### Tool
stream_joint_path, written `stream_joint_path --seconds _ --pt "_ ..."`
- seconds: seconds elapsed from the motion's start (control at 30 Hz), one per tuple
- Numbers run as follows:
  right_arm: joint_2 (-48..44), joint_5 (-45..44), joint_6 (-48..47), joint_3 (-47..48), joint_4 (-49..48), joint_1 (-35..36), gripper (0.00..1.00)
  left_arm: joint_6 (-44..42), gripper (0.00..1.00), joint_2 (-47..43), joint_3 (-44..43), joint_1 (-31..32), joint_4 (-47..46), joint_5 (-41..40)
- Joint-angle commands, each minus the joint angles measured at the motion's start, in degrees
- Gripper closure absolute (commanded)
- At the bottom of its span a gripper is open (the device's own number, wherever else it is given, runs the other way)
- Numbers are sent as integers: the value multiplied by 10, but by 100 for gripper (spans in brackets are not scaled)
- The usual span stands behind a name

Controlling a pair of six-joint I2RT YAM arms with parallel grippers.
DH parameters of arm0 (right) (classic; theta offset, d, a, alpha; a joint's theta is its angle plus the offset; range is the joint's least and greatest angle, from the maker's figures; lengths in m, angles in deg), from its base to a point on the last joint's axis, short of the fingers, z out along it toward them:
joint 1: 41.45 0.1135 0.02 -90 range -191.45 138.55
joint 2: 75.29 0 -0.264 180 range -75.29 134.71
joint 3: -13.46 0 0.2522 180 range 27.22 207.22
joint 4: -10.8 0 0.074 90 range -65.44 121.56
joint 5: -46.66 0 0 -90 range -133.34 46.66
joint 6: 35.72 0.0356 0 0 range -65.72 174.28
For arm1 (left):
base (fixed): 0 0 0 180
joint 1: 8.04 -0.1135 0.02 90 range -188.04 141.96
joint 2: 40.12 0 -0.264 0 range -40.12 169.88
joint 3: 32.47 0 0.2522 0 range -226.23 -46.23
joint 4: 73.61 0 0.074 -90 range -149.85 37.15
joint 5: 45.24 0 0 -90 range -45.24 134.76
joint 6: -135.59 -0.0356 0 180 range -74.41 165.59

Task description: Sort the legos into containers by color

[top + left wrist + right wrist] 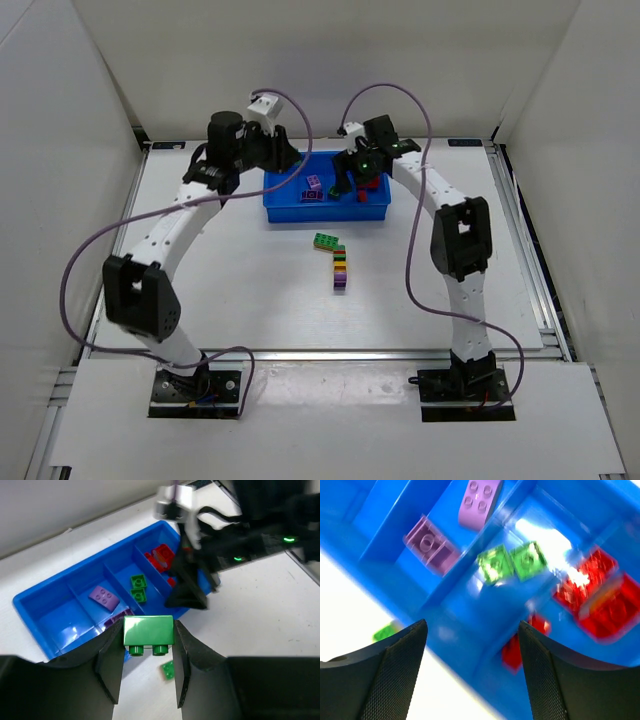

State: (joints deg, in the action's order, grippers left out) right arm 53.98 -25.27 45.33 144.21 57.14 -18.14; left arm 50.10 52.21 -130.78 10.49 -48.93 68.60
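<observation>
From above, the blue tray [290, 214] sits at 12 o'clock from the middle of the worktop [220, 290]. The left gripper [288, 162] hangs at the tray's 10 o'clock corner; this view does not show how its jaws stand. The right gripper [352, 182] is over the tray's 3 o'clock end. Near the worktop's middle, apart from the tray at its 6 o'clock, a loose green brick [326, 241] lies with a stack of bricks [340, 272] in yellow, dark and purple touching it at 5 o'clock.

In the left wrist view, the left gripper [148, 647] has its jaws pinching a green brick [148, 629] by two opposite sides, studs pointing to 6 o'clock, just off the tray's [30, 605] near wall. A small green piece [168, 670] lies on the worktop below it. In the tray, purple bricks [104, 596] fill one compartment. Next to it, toward 2 o'clock, is a compartment with two green bricks [138, 588], then one with red bricks [161, 557], and the right gripper [187, 587] is over that last one.

In the right wrist view, which is blurred, the right gripper [472, 665] has its jaws spread with nothing between them, above the tray [395, 580]. Purple bricks [431, 545] show at 11 o'clock, green bricks [495, 564] at 12 o'clock and red bricks [600, 610] at 3 o'clock.
</observation>
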Motion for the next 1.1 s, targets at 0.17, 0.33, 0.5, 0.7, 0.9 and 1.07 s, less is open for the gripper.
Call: stream_joint_path --seconds 0.17,0.33,0.5,0.7,0.9,1.07 --pt "-256 48 -31 -154 11 -51 23 -3 84 154 -182 27 67 47" --pt "-357 87 -106 -244 51 -60 22 -5 82 253 -260 45 94 38" --pt "-397 73 -117 -304 57 -64 22 -4 81 333 -329 49 117 42" --pt "-408 76 -114 -332 54 -67 22 -19 77 423 -409 56 145 41" --pt "-396 71 -129 -339 47 -67 22 -23 52 472 -468 56 148 56" --pt "-387 70 -146 -343 46 -67 23 -27 35 490 -489 56 147 58"
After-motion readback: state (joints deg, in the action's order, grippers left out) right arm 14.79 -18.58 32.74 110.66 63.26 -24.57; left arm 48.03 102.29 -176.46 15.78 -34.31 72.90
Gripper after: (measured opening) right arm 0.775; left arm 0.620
